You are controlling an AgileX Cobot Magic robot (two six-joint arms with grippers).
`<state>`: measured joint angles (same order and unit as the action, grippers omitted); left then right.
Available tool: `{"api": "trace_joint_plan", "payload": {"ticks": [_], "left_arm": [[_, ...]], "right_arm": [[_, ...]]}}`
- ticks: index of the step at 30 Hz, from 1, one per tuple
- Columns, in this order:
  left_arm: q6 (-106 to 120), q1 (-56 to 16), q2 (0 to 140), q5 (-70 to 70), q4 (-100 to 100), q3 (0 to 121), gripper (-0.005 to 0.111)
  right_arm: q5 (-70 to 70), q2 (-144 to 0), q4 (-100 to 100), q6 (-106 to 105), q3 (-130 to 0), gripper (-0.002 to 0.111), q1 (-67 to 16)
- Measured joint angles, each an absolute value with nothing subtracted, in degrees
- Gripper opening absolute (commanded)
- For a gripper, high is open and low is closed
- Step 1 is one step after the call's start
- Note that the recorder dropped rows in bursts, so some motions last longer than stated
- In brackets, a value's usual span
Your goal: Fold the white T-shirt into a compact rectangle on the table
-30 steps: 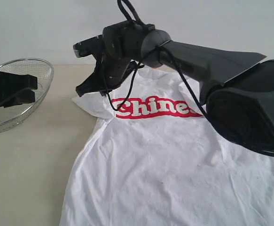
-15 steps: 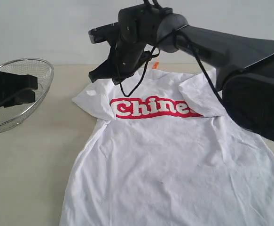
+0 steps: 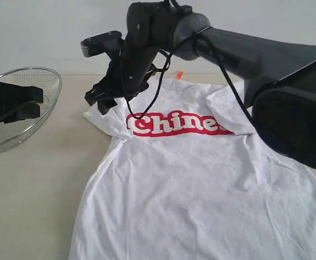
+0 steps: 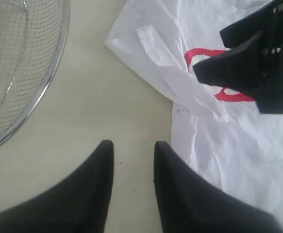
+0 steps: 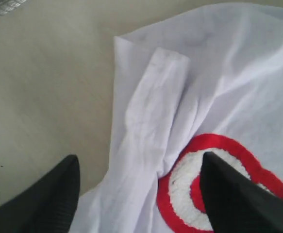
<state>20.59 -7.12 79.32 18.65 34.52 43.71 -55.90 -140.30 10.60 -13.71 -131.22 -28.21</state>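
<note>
white t-shirt [image 3: 201, 189], folded sleeve edge beside open table [image 3: 33, 189]

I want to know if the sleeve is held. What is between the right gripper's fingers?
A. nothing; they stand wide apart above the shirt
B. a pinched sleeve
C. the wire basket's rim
A: the right wrist view shows the right gripper spread wide, with the sleeve of the shirt lying loose on the table below it.

Black arm [image 3: 244, 51], looped cable [image 3: 156, 89], wedge-fingered right tool [image 5: 139, 160].
</note>
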Motion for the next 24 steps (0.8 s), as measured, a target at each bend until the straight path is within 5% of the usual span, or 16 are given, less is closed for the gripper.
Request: {"api": "trace_joint_plan", "payload": {"ticks": [11,16,24], "left_arm": [[20.6,-7.1,79.3,18.6,34.5,43.7,0.028],[20.7,-7.1,79.3,18.6,34.5,43.7,0.028],[20.8,-7.1,79.3,18.6,34.5,43.7,0.028]], "right_arm": [[-52.5,-144.6,5.3,-9.6,-131.2,0.056,-30.6],[-51.9,-146.3,4.2,-8.2,-131.2,0.025,-30.6],[-51.6,-146.3,3.4,-7.0,-131.2,0.01,-30.6]]}}
